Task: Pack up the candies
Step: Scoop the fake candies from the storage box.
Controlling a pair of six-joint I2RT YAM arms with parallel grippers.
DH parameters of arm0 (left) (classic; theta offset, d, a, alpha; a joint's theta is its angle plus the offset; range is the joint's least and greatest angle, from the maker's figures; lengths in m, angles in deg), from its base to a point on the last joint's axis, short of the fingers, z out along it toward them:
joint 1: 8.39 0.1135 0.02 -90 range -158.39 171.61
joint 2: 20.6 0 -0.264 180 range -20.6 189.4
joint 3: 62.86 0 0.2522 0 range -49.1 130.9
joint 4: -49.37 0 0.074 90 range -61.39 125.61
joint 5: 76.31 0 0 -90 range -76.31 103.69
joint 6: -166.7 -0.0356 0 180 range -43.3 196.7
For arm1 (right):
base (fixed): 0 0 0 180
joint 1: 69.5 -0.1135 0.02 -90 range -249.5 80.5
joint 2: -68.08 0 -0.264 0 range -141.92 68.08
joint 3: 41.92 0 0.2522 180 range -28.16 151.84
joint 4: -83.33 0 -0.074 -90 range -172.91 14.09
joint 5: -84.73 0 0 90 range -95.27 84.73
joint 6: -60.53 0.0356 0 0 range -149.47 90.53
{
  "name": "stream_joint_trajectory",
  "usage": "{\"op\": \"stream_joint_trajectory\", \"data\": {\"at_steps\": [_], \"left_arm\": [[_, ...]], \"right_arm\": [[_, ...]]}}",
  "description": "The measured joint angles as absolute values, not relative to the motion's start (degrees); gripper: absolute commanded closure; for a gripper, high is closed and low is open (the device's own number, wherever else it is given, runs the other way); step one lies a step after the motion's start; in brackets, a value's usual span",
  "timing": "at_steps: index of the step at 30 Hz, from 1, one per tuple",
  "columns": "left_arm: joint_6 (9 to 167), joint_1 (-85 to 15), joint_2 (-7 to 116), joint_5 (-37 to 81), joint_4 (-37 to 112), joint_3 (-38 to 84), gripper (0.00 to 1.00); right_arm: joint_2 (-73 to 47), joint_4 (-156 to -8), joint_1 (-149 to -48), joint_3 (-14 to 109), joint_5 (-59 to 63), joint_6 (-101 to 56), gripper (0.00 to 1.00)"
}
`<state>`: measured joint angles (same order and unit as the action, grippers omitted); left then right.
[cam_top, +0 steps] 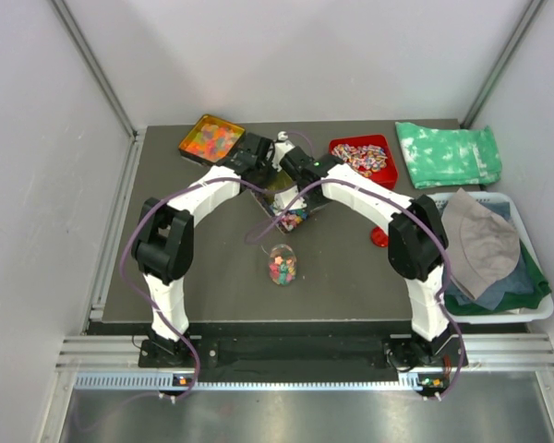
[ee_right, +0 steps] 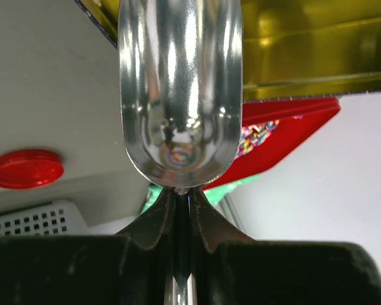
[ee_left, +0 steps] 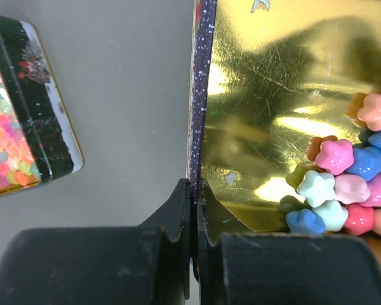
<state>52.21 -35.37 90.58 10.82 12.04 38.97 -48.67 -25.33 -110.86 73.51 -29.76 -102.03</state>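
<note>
left jaws clamp the gold tin (ee_left: 261,95) holding candies (ee_left: 343,184); right jaws clamp an empty scoop (ee_right: 178,82).

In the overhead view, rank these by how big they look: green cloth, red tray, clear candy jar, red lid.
Largest to smallest:
green cloth
red tray
clear candy jar
red lid
The lid is partly hidden, so its place below the jar is unsure.

- My dark grey table (cam_top: 351,277) fills the middle.
- Pale walls (cam_top: 305,55) close it in at nine, twelve and three o'clock, with slanting metal posts (cam_top: 92,65) at the corners.
- At six o'clock runs an aluminium rail (cam_top: 295,349), then what may be a steel sheet (cam_top: 295,415), unevenly lit.
</note>
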Motion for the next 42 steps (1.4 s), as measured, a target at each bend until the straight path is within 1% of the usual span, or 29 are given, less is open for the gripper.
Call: {"op": "stream_joint_trajectory", "data": {"at_steps": [2, 9, 17, 19, 22, 24, 30, 35, 38, 40, 42], "left_arm": [[52.47, -35.37, 90.58, 10.45, 12.34, 39.08, 1.0], [52.75, -35.83, 90.58, 10.34, 12.06, 39.19, 1.0], [52.69, -36.01, 90.58, 9.64, 12.08, 39.19, 1.0], [52.71, -36.09, 90.58, 9.51, 12.04, 39.19, 1.0], [52.84, -35.99, 90.58, 8.57, 12.04, 39.3, 1.0], [52.88, -35.64, 90.6, 8.09, 11.99, 39.41, 1.0], [52.51, -35.59, 91.54, 7.67, 11.54, 40.5, 1.0], [52.12, -35.7, 91.56, 7.5, 11.4, 40.76, 1.0], [52.29, -35.68, 91.67, 7.19, 11.4, 40.78, 1.0], [52.84, -35.61, 91.69, 7.0, 11.4, 40.78, 1.0], [53.63, -35.57, 91.8, 7.02, 12.39, 40.85, 1.0]], "right_arm": [[-50.07, -23.49, -110.84, 75.74, -28.9, -100.63, 1.0], [-50.18, -21.96, -110.84, 76.13, -28.56, -99.42, 1.0], [-46.57, -33.7, -111.08, 66.12, -33.32, -107.8, 1.0], [-47.47, -31.93, -111.02, 68.11, -32.53, -107.18, 1.0], [-51.73, -25.48, -110.82, 76.4, -30.26, -103.82, 1.0], [-52.3, -25.33, -110.6, 76.94, -29.36, -102.35, 1.0], [-51.21, -28.65, -110.47, 74.06, -29.63, -102.64, 1.0], [-47.8, -36.87, -110.47, 66.8, -30.81, -106.42, 1.0], [-49.3, -33.33, -110.34, 70.38, -29.52, -105.2, 1.0], [-53.0, -27.08, -110.08, 77.9, -27.62, -102.86, 1.0], [-55.25, -26.31, -110.08, 81.42, -23.77, -100.69, 1.0]]}}
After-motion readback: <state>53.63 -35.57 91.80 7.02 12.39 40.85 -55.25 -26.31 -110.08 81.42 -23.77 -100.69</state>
